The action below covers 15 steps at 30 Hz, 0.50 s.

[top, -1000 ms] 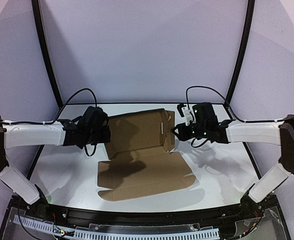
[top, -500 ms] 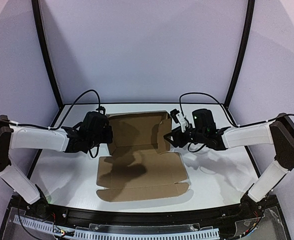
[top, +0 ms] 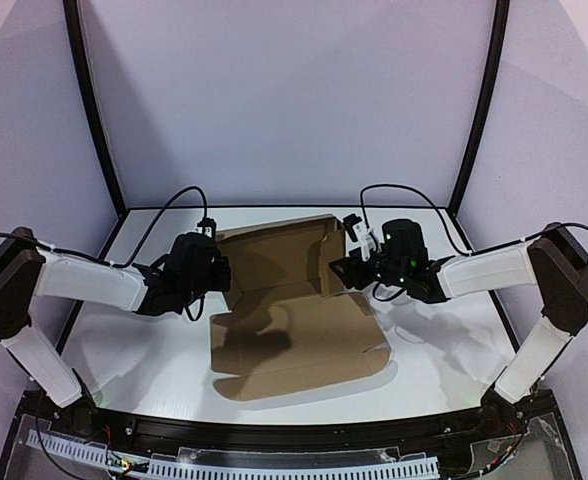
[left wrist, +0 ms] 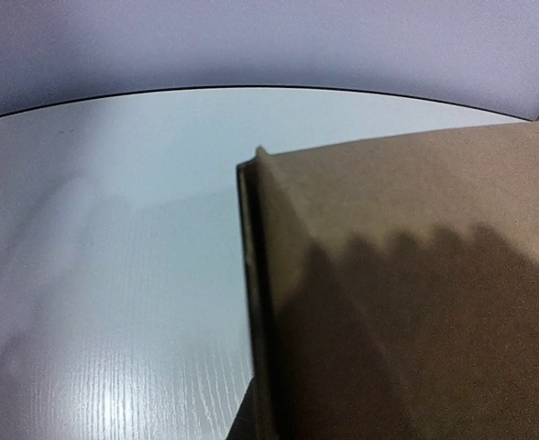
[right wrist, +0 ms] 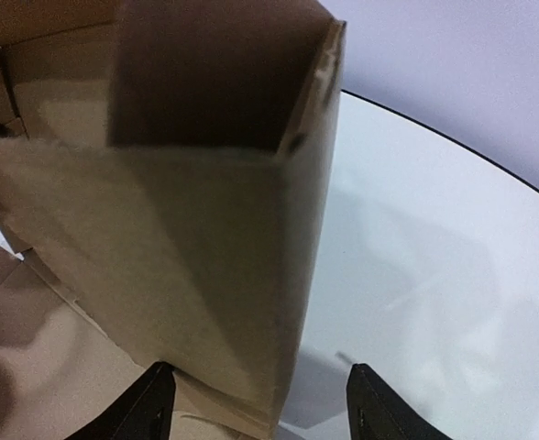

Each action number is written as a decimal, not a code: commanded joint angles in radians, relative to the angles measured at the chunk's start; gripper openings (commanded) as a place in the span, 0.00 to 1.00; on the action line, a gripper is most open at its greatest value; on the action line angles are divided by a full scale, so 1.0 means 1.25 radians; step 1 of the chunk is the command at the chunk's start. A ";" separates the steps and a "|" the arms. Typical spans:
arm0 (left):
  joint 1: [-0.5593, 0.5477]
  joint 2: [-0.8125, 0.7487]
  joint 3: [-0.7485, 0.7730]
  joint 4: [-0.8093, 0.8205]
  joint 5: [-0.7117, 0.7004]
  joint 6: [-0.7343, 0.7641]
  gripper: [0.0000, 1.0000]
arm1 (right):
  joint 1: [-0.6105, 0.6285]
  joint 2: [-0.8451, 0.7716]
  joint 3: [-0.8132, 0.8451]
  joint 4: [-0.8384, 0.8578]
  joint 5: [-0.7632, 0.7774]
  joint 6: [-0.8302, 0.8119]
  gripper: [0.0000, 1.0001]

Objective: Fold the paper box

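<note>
Only one paper box [top: 304, 335]; right pincer [right wrist: 262, 408] gapes astride its wall, left pincer [top: 217, 275] opening unclear.

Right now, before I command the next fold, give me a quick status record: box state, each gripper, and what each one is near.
box: paper box partly folded; near panel flat on the table, far panel and side flaps raised
left gripper: at the raised part's left edge; fingers mostly hidden in the wrist view, open or shut unclear
right gripper: open, with the lower corner of the right side flap showing between its fingers
contact: cannot confirm for either gripper
lid: not closed
</note>
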 commanded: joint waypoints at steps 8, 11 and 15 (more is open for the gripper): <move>-0.055 0.066 0.030 0.024 -0.037 0.028 0.01 | 0.023 0.036 -0.062 0.161 0.125 -0.015 0.81; -0.055 0.072 0.036 0.014 -0.041 0.019 0.01 | 0.022 0.025 -0.082 0.168 0.087 -0.060 0.86; -0.055 0.077 0.034 0.011 -0.037 0.014 0.01 | 0.021 0.005 -0.094 0.169 0.064 -0.105 0.90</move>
